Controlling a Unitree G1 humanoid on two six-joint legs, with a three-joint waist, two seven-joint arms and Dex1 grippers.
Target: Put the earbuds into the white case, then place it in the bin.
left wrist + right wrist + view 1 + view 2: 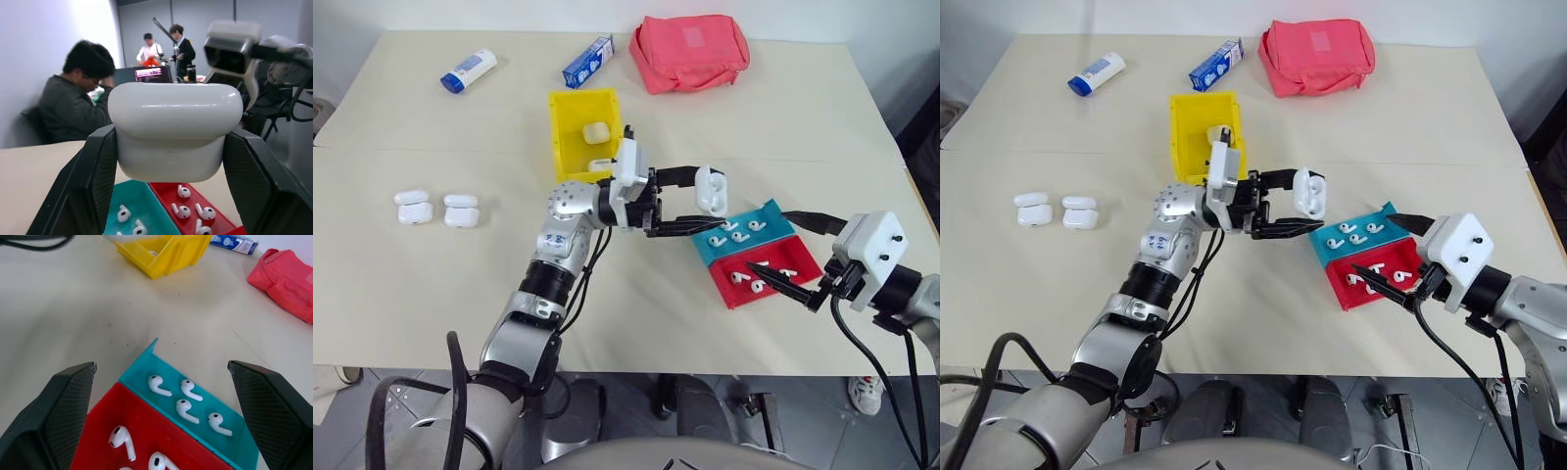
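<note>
Left wrist view showed the left gripper point(171, 161) clamped on the white case point(173, 129), glossy, rounded, lid open, held above the teal tray point(773, 217). Right gripper point(773, 257) hung spread and empty over the red tray point(808, 264), nearer than the left to the earbuds point(190, 404), which lay just ahead of its fingers, stems mostly crosswise. Yellow bin point(563, 132) stood well apart, behind the left arm.

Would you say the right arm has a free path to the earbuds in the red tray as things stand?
Probably yes: the right gripper hangs open just over the red tray, nothing lies between its fingers and the earbuds.
</note>
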